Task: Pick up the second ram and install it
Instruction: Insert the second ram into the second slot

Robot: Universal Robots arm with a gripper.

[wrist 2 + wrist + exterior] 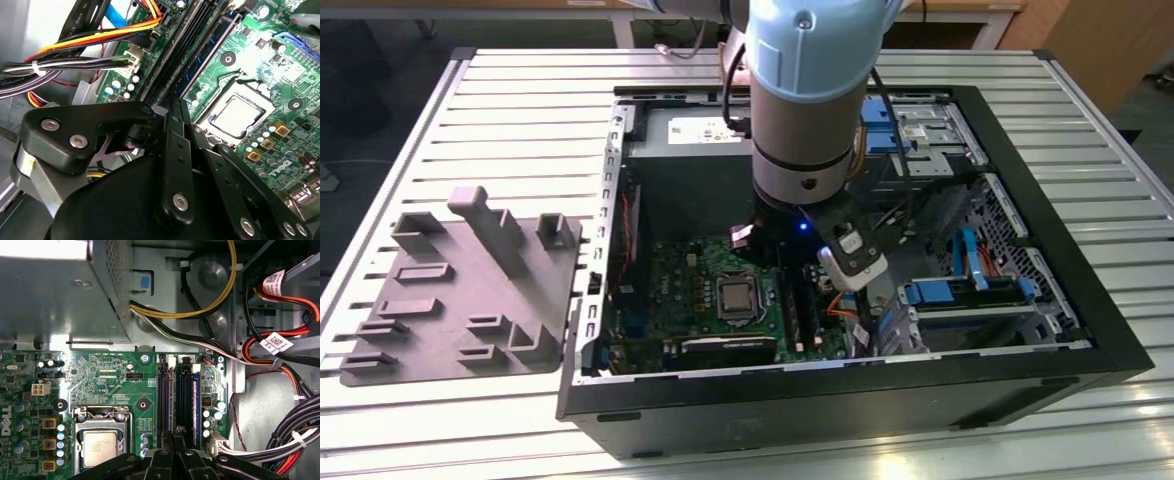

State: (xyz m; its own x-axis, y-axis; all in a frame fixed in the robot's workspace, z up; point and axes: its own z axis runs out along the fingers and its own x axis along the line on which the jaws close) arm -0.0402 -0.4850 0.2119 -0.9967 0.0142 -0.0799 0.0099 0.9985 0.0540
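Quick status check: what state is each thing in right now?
Gripper: shut, down over the RAM slots.
Computer case: side panel off, lying open on the table.
CPU socket: latched, chip bare, no cooler.
Grey tray: no RAM stick on it.

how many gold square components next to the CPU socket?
3 gold squares, in one row beside the CPU socket. More may be hidden.

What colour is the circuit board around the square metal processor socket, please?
Green; the motherboard around the processor socket shows best in the first wrist view.
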